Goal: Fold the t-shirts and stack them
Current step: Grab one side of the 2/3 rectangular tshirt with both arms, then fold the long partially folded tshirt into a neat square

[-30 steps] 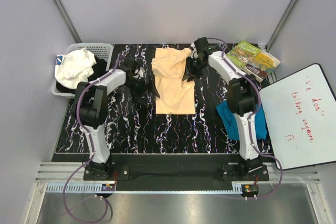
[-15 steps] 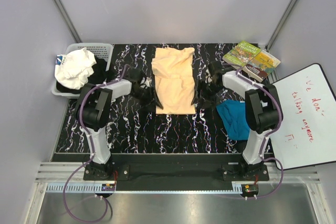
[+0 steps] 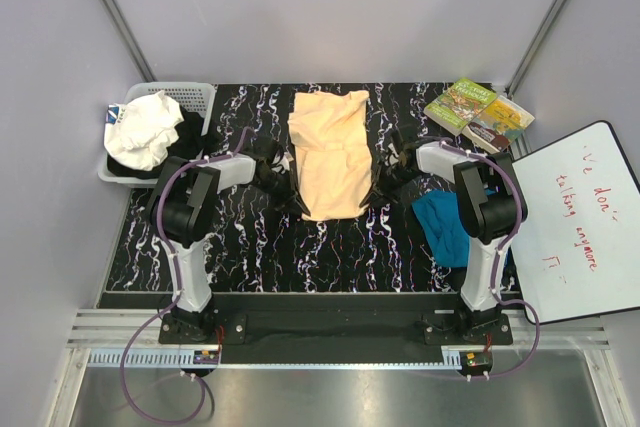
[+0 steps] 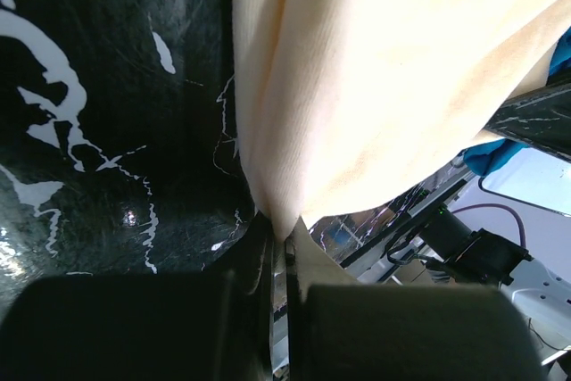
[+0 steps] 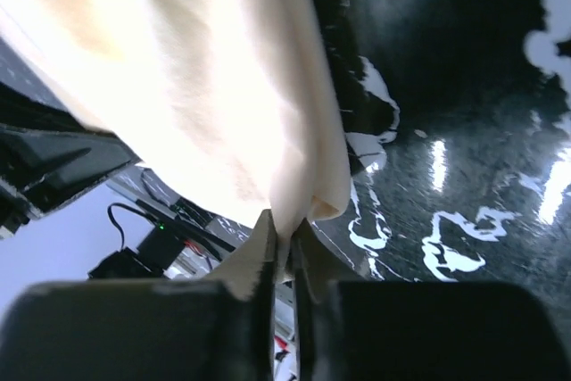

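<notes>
The pale peach-yellow t-shirt [image 3: 330, 152] lies lengthwise on the middle of the black marbled table [image 3: 250, 247], its near end bunched and narrowed. My left gripper [image 3: 293, 199] is shut on the shirt's near left edge; in the left wrist view the cloth [image 4: 375, 69] runs into the closed gripper [image 4: 284, 231]. My right gripper [image 3: 377, 185] is shut on the near right edge, and the right wrist view shows a fold of cloth [image 5: 223, 86] pinched in the gripper [image 5: 285, 231]. The teal-blue t-shirt [image 3: 445, 227] lies crumpled by the right arm.
A white basket [image 3: 195, 92] at the far left holds white cloth [image 3: 145, 132] and something dark. Books [image 3: 478, 112] lie at the far right corner. A whiteboard [image 3: 580, 217] with red writing leans at the right edge.
The right arm came down from about the shirt's middle, and the left arm a short way, to its near corners. Both grippers closed on the cloth, and the near end has drawn in and bunched.
</notes>
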Tool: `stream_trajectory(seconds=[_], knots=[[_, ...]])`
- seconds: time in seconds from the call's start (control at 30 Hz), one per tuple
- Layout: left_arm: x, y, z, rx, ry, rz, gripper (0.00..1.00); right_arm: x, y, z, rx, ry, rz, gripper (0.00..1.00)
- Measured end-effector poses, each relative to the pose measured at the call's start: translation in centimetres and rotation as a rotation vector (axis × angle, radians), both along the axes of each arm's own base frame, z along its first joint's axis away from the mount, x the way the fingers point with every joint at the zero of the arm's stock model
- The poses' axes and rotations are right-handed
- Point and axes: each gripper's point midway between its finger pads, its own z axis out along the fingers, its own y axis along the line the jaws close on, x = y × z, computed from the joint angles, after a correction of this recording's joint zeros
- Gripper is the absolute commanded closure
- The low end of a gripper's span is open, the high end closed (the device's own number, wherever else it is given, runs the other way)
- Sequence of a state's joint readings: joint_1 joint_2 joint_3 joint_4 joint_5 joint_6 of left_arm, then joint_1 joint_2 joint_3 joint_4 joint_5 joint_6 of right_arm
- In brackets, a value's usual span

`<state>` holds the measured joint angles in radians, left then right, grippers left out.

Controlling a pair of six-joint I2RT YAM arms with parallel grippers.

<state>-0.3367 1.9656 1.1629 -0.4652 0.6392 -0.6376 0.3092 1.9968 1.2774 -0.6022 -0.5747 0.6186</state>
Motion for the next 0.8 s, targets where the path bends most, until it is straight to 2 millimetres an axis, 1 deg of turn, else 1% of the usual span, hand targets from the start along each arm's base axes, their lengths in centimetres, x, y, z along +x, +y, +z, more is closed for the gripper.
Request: stream_trajectory(seconds=[0.03, 0.2, 0.27, 0.33, 0.47, 0.5, 0.57, 0.6, 0.67, 0.73, 0.8], knots=[[0.0, 0.0, 0.0, -0.001, 0.001, 0.000, 1.00, 0.1, 0.2, 0.1, 0.009, -0.002, -0.003, 1.00], [-0.3, 0.1, 0.1, -0.003, -0.006, -0.005, 1.00, 0.0, 0.6, 0.4, 0.028, -0.001, 0.003, 1.00], [-1.1, 0.5, 0.4, 0.004, -0.013, -0.012, 1.00, -0.6, 0.5, 0.8, 0.031, 0.011, 0.011, 1.00], [-2.2, 0.8, 0.8, 0.009, -0.013, -0.024, 1.00, -1.5, 0.4, 1.2, 0.034, 0.020, 0.023, 1.00], [-5.7, 0.9, 2.4, 0.012, -0.001, -0.069, 1.00, -5.0, 0.2, 2.4, 0.048, 0.048, 0.062, 1.00], [-6.5, 1.0, 2.7, 0.013, 0.006, -0.080, 1.00, -6.1, 0.3, 2.9, 0.055, 0.057, 0.077, 1.00], [-8.1, 1.0, 3.5, 0.015, 0.024, -0.104, 1.00, -7.5, 0.5, 3.9, 0.071, 0.066, 0.101, 1.00], [-8.8, 1.0, 4.0, 0.014, 0.032, -0.114, 1.00, -8.0, 0.6, 4.4, 0.079, 0.066, 0.112, 1.00], [-9.4, 1.1, 5.1, 0.011, 0.034, -0.127, 1.00, -8.5, 0.9, 6.0, 0.105, 0.053, 0.129, 1.00], [-9.1, 1.0, 6.7, 0.009, 0.023, -0.132, 1.00, -8.3, 1.2, 7.5, 0.124, 0.028, 0.142, 0.99], [-7.5, 0.4, 9.2, -0.005, -0.026, -0.140, 1.00, -6.9, 1.8, 9.8, 0.148, -0.027, 0.157, 0.98]])
